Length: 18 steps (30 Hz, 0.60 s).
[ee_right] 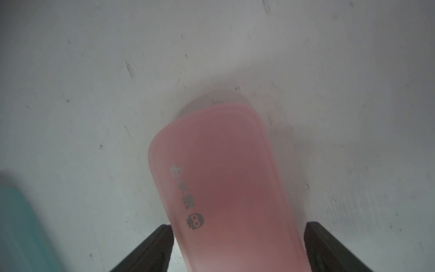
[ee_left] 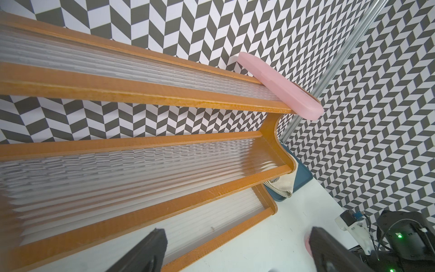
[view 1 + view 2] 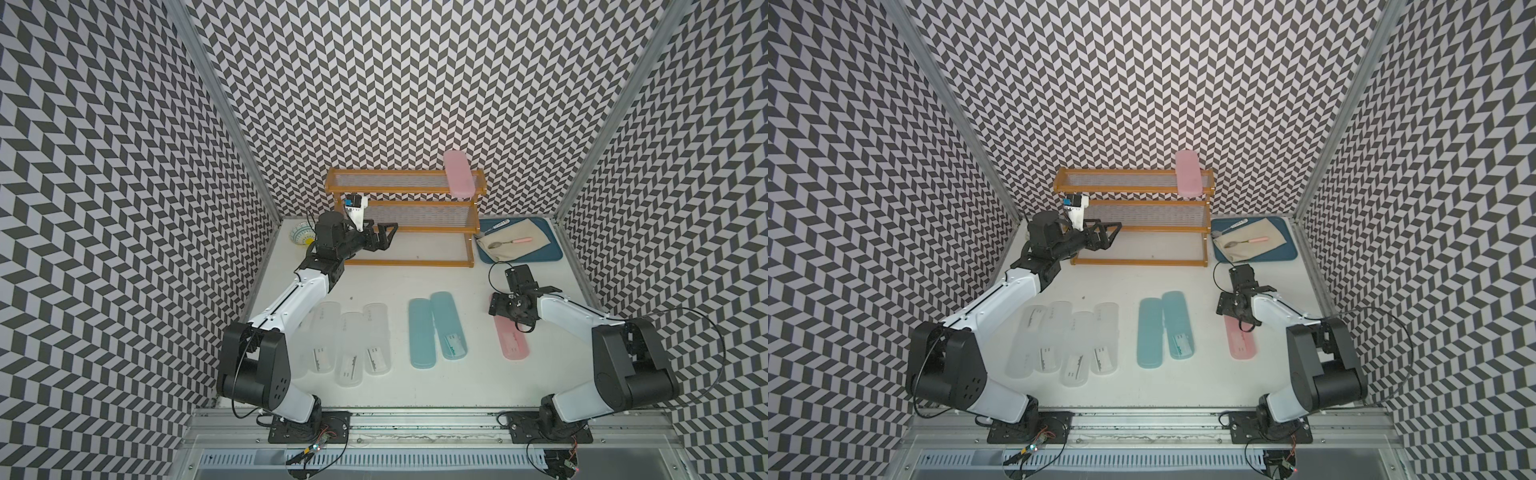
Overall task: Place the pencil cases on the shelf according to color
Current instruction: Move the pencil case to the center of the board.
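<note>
The right gripper [image 1: 237, 225] fingers straddle the far end of the near pink pencil case [image 1: 219, 164]; grasping or not, I cannot tell. Held there, it may sag and slip. The left gripper [image 2: 236, 229] fingers are released.

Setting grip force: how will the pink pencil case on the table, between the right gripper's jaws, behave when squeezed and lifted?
Probably stiff: the pink pencil case looks like a moulded plastic shell with rounded edges. Its smooth frosted surface may slip. The right gripper straddles it near one end, so its long body could tilt.
</note>
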Motion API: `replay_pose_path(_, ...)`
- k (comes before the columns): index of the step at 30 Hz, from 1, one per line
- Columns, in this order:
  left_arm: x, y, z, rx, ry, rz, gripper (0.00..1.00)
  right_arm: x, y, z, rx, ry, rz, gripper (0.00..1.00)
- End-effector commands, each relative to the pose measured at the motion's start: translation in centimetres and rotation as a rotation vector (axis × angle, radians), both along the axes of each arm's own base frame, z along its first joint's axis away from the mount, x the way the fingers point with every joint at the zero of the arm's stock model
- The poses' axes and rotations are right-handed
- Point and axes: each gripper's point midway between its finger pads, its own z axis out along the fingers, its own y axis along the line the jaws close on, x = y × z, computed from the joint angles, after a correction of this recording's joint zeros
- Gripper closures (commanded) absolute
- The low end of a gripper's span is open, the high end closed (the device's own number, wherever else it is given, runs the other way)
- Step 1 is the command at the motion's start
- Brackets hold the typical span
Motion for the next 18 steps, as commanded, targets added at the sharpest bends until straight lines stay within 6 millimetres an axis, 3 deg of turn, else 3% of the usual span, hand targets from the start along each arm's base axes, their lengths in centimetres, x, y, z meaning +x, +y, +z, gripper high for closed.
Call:
replay_pose_path(1,0.2,-0.1,0.1,0.01,-0.012,0.001,0.01,-0.7,1.2,-1.0,0.047,0.023,0.03,0.1)
replay_pose_path(8,0.2,-0.3,-0.2,0.011,-0.008,0.001,0.01,-0.6,2.0,-1.3,0.065,0.013,0.031,0.19)
replay_pose_path(18,0.3,-0.1,-0.2,0.027,-0.012,0.012,0.01,3.6,6.2,0.1,0.102,-0.047,0.118,0.24)
